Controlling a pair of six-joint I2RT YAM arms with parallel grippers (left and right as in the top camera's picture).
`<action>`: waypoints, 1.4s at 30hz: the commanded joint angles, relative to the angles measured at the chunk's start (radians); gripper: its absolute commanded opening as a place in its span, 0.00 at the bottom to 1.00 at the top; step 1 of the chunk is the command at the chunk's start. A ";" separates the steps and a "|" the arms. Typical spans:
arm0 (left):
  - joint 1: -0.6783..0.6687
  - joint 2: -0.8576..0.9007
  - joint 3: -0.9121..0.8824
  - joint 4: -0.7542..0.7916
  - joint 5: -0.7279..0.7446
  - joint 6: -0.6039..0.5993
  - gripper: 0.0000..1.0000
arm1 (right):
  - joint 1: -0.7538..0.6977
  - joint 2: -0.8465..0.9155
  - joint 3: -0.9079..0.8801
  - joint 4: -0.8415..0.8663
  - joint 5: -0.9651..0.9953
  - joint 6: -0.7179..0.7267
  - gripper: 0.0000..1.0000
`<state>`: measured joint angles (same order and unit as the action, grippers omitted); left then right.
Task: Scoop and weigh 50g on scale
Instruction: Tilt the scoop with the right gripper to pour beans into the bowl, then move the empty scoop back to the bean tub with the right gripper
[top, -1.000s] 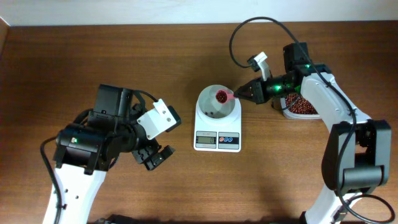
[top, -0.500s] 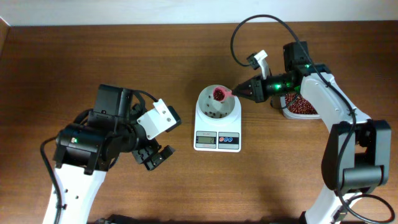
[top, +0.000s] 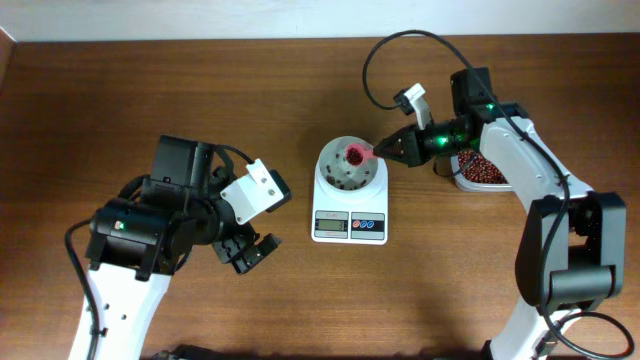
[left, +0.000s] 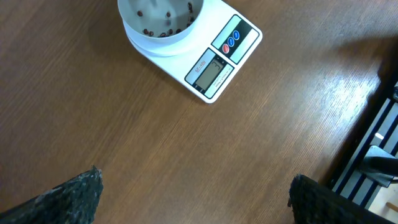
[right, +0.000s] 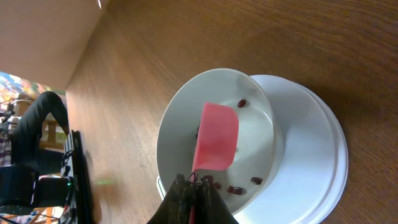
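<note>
Overhead, the scale (top: 349, 212) stands at the table's (top: 300, 80) centre, its white bowl (top: 330, 160) holding a few scattered beans (right: 242, 103), while more beans fill the clear tub (top: 470, 184) just to its right. At right, the right gripper (top: 384, 150) is clamped tight on the handle of the pink spoon (top: 356, 153), whose cup sits over the bowl. At left, the left gripper (top: 250, 252) hangs near and left of the scale, fingers spread fully apart, grasping nothing.
</note>
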<state>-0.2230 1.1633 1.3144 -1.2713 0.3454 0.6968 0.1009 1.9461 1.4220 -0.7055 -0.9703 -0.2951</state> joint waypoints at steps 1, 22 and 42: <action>0.003 0.000 -0.005 0.002 0.021 0.020 0.99 | 0.011 -0.046 0.016 -0.002 0.010 -0.003 0.04; 0.003 0.000 -0.005 0.002 0.021 0.020 0.99 | 0.218 -0.214 0.018 -0.017 0.542 -0.008 0.04; 0.003 0.000 -0.005 0.002 0.021 0.020 0.99 | 0.285 -0.266 0.018 -0.055 0.652 -0.094 0.04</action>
<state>-0.2230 1.1633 1.3144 -1.2709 0.3454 0.6968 0.3813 1.6989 1.4239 -0.7734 -0.2924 -0.3744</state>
